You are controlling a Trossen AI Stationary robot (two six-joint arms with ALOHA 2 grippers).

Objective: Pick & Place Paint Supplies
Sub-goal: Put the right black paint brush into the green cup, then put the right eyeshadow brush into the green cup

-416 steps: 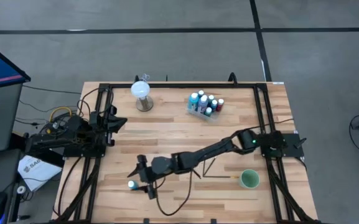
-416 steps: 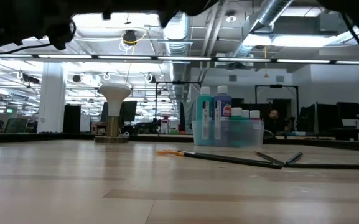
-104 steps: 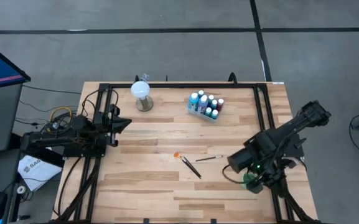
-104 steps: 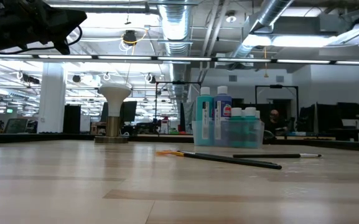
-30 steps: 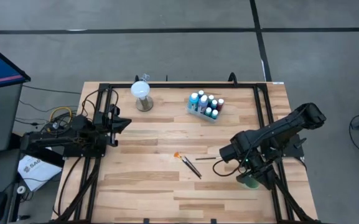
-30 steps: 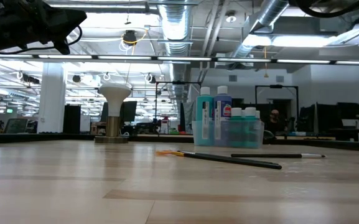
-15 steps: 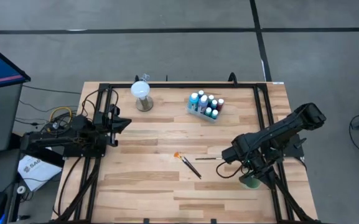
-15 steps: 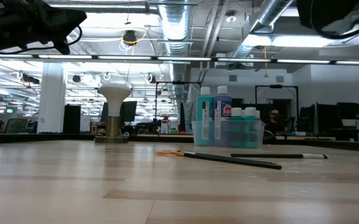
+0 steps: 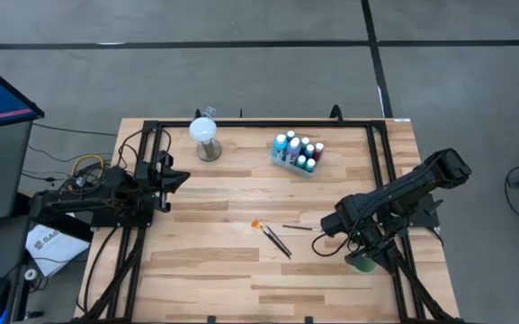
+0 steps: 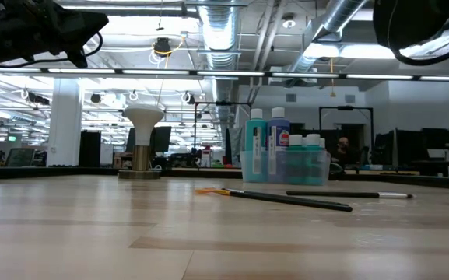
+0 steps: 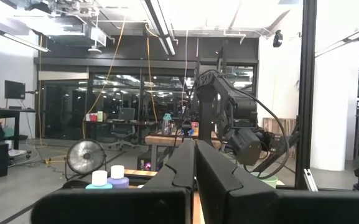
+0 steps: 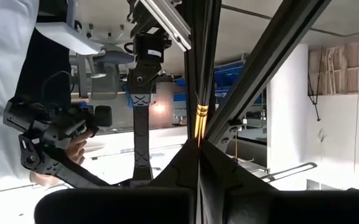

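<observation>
R claw (image 9: 325, 231) shut – brush (image 9: 297, 228) between its fingers, orange-tipped brush (image 9: 270, 237) near

The desk (image 9: 223, 270) is showing pale wood planks with visible grain, smooth and giving off a soft sheen in the low view. A matt black metal frame (image 9: 259, 122) is edging it. The paint bottles (image 10: 278, 152) are looking like glossy plastic with white caps, sitting in a clear plastic bin (image 10: 298, 167). The paintbrushes (image 9: 277, 239) are showing thin, dark, matt handles. The green cup (image 9: 361, 263) is appearing smooth. The arms are looking matt black.
</observation>
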